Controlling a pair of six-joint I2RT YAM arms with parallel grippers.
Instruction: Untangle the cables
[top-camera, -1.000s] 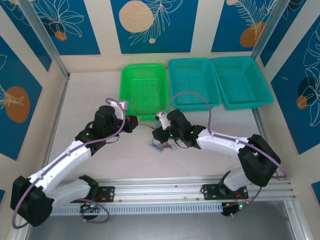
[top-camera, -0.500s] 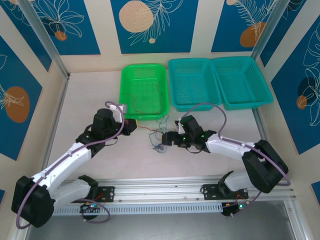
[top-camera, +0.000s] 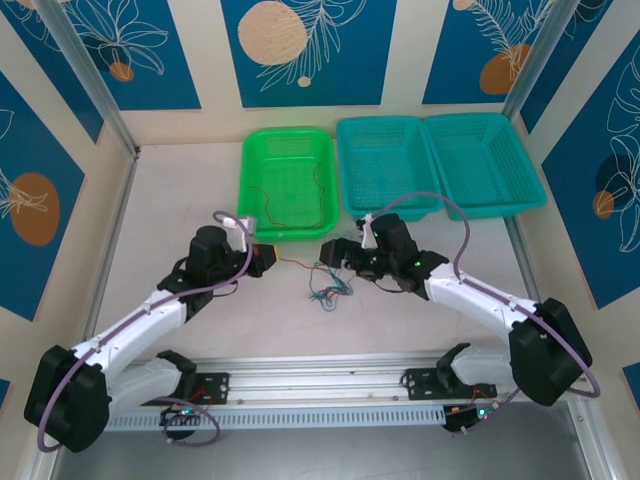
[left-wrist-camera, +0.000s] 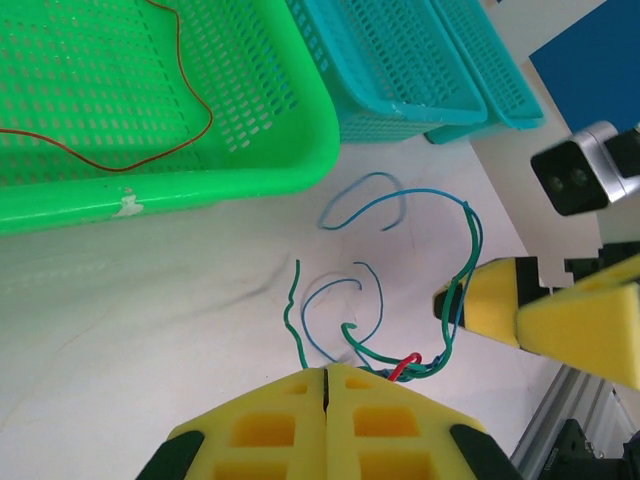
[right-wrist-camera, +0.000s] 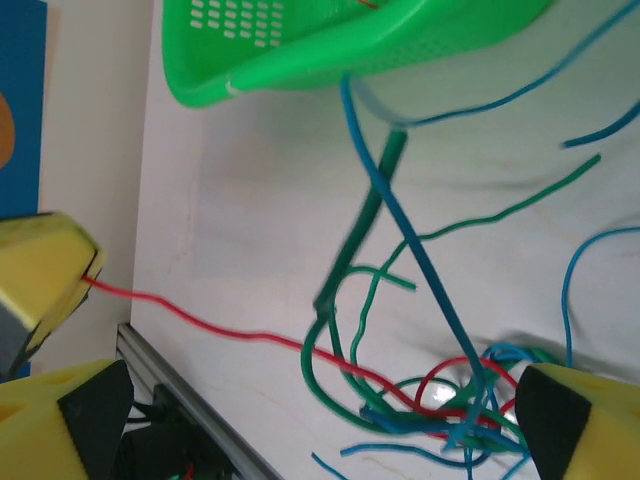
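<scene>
A tangle of thin blue, teal-green and red cables (top-camera: 325, 287) lies on the table between my two grippers. My left gripper (top-camera: 266, 258) is shut on the red cable (right-wrist-camera: 220, 328), which runs taut from its yellow fingers into the knot (right-wrist-camera: 470, 405). In the left wrist view the shut pads (left-wrist-camera: 300, 400) sit just short of the curly green and blue strands (left-wrist-camera: 350, 335). My right gripper (top-camera: 337, 251) hovers open above the tangle, fingers (right-wrist-camera: 585, 430) spread wide and nothing between them. One red-brown cable (left-wrist-camera: 208, 118) lies inside the green basket (top-camera: 290, 133).
Two teal baskets (top-camera: 388, 124) (top-camera: 480, 119) stand to the right of the green one along the back of the table. The aluminium rail (top-camera: 380, 372) with the arm bases runs along the near edge. Loose blue strands (left-wrist-camera: 365, 195) reach towards the green basket's front rim.
My right gripper opened and let go of the cables, which now lie bunched in a heap on the table. The left gripper moved slightly nearer, still holding the red cable.
</scene>
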